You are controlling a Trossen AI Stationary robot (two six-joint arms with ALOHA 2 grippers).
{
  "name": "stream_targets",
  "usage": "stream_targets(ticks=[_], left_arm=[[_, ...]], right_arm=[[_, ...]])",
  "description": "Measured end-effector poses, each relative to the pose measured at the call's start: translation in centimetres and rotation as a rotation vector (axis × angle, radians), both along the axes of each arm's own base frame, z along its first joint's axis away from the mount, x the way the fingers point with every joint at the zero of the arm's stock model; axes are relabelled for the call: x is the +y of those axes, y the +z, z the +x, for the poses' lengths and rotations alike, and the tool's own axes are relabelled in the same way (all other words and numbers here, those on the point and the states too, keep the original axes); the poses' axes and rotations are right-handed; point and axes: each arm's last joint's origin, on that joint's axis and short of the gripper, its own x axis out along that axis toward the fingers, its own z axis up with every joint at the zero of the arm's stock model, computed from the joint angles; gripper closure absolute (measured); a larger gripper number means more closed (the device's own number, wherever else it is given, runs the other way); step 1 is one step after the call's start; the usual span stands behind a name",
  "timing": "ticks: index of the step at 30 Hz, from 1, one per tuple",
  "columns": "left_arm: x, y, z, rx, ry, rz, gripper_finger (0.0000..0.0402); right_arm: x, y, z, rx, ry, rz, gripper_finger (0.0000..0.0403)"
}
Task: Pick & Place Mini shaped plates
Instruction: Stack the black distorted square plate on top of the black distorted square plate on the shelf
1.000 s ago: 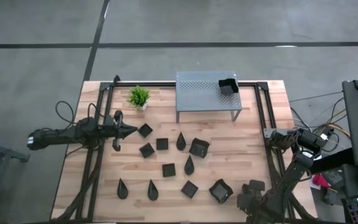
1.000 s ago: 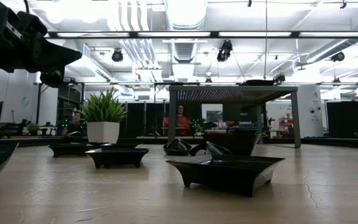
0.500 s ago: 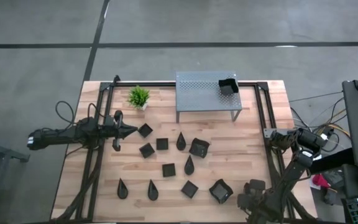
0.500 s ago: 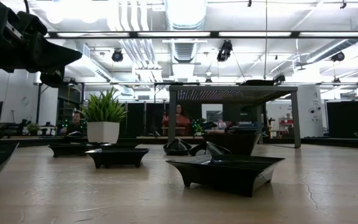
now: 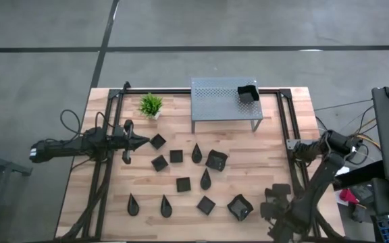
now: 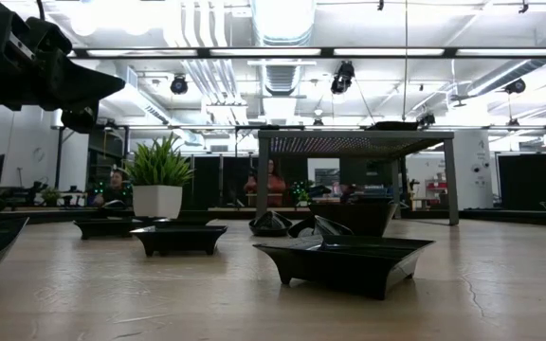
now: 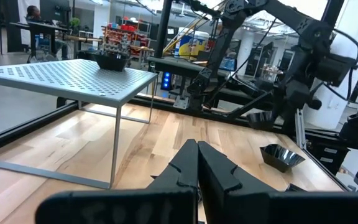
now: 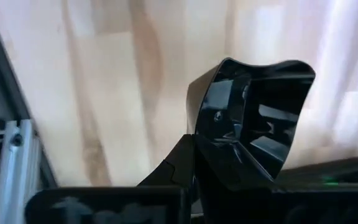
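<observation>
Several small black plates (image 5: 184, 183), square and teardrop-shaped, lie flat on the wooden table (image 5: 248, 169). One more (image 5: 247, 93) sits on the grey perforated shelf (image 5: 215, 98). Near the table's near right corner my right gripper (image 5: 275, 200) points down, shut on a deep square plate (image 8: 253, 118) that it holds above the wood. At the left side my left gripper (image 5: 137, 142) hangs level and shut, pointing toward the right edge, just left of a square plate (image 5: 157, 141). It touches nothing. My right gripper holds the deep square plate by one side wall (image 8: 211, 144), coming at it from above. The plate hides how the fingers sit on that wall. It hangs tilted beside the fingers, lifted clear of the table.
A small green potted plant (image 5: 151, 104) stands at the far left, beside the shelf. Dark frame rails (image 5: 107, 169) run along both sides of the table. Bare wood lies between the plates and the right rail (image 5: 296, 169).
My right gripper has risen from the table's near right corner and moved a little toward the far edge. The deep square plate that lay there has come up with it, lifted clear. The other plates have stayed in place.
</observation>
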Motion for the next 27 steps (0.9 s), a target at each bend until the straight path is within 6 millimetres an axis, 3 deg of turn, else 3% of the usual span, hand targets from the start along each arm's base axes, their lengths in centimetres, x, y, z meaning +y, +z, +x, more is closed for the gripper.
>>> stream_targets(ticks=[10, 21, 27], left_arm=[[0.0, 0.0, 0.0, 0.0, -0.001, 0.0, 0.0396], [0.0, 0.0, 0.0, 0.001, 0.0, 0.0, 0.0396], [0.0, 0.0, 0.0, 0.0, -0.001, 0.0, 0.0396]], right_arm=[[-4.0, 4.8, 1.2, -0.109, 0.04, -0.047, 0.0394], [-9.1, 9.8, 2.7, -0.228, 0.227, -0.153, 0.0394], [-11.9, 11.8, 3.4, -0.324, 0.171, -0.193, 0.0394]])
